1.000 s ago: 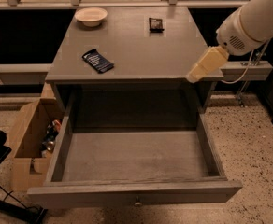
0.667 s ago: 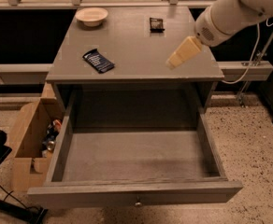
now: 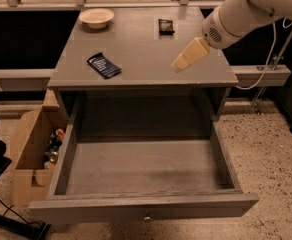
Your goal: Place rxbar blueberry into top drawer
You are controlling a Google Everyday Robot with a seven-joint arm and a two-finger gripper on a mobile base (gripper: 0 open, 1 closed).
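Note:
The rxbar blueberry [image 3: 104, 65], a flat dark navy wrapper with white lettering, lies on the left part of the grey cabinet top [image 3: 136, 44]. The top drawer [image 3: 146, 206] is pulled wide open below, with nothing inside and a small round knob on its front panel. My gripper [image 3: 178, 65] hangs over the right part of the cabinet top, well to the right of the bar, holding nothing.
A white bowl [image 3: 96, 17] sits at the back left of the top. A small black packet [image 3: 165, 26] lies at the back centre. A brown cardboard box [image 3: 31, 149] with cans stands on the floor left of the drawer. Speckled floor lies to the right.
My arm has moved a little left and toward the back, still above the right part of the cabinet top. The bar, bowl and packet have not moved.

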